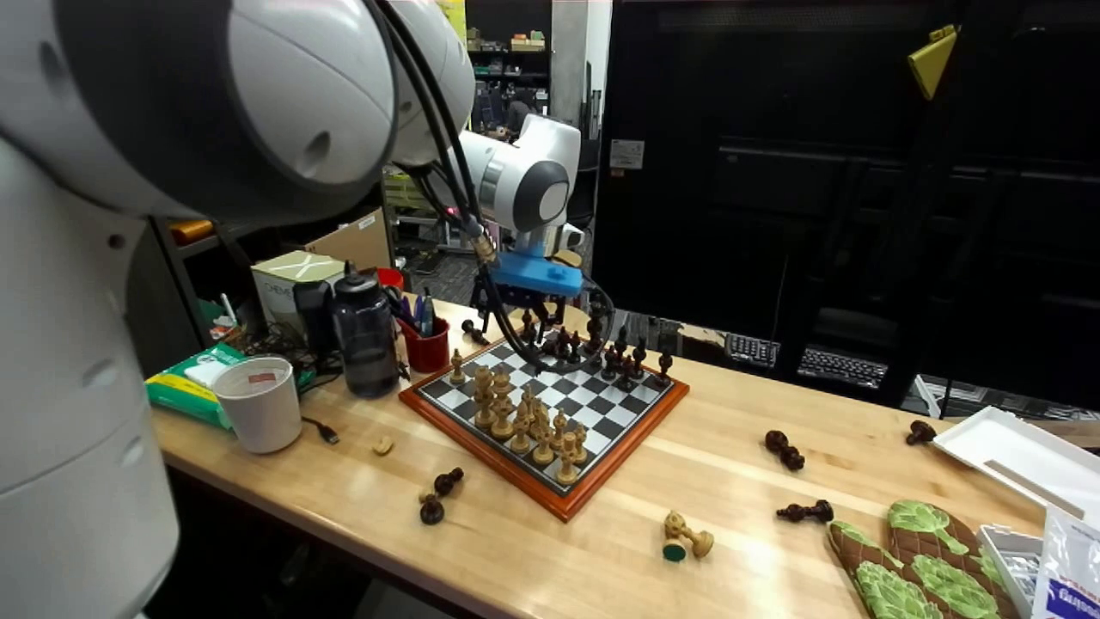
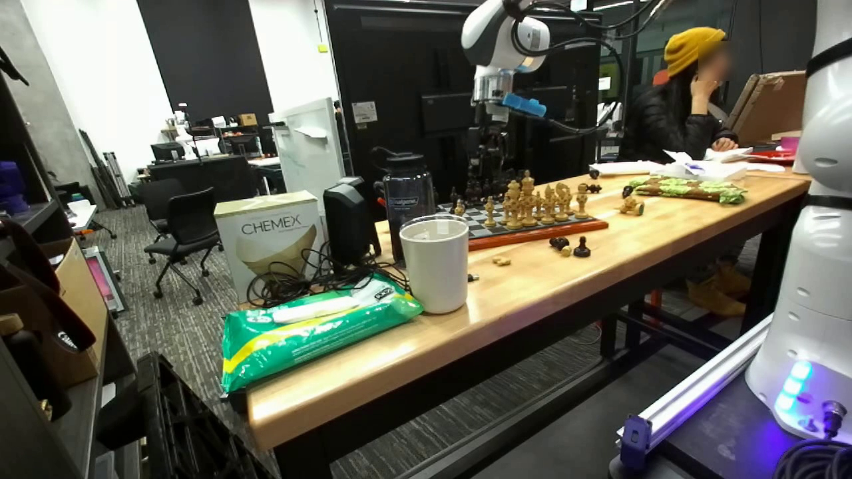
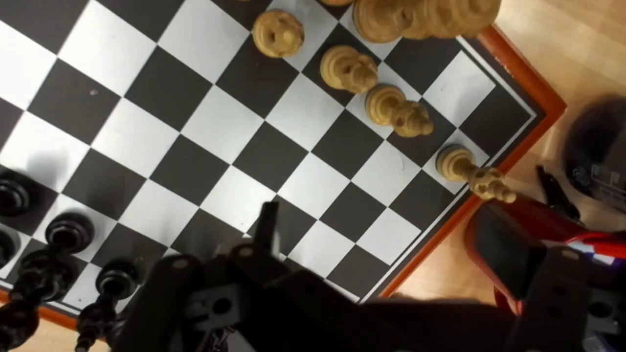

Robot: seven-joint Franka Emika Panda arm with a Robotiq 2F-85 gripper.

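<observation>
The robot's hand [image 1: 521, 320] is spread wide, with nothing seen in its grip, above the dark-piece side of a chessboard [image 1: 593, 411]. Closest to it, dark chess pieces [image 3: 71, 234] stand on the board; in the wrist view the hand's black fingers [image 3: 266, 227] cover part of that cluster, so whether they touch cannot be told. In both exterior views the fingers blend into the dark things behind and are hard to make out. Pale chess pieces [image 1: 502, 419] stand toward the opposite side, some cut off at the top of the wrist view. Just outside the board, a red cup [image 1: 427, 352] holds pens [image 1: 427, 311], partly hidden by the hand in the wrist view. Loose chess pieces [image 1: 784, 450] lie around on the wooden surface [image 1: 713, 464]. Farther out, a quilted mitt [image 1: 932, 550] is cut off at the bottom of an exterior view.
</observation>
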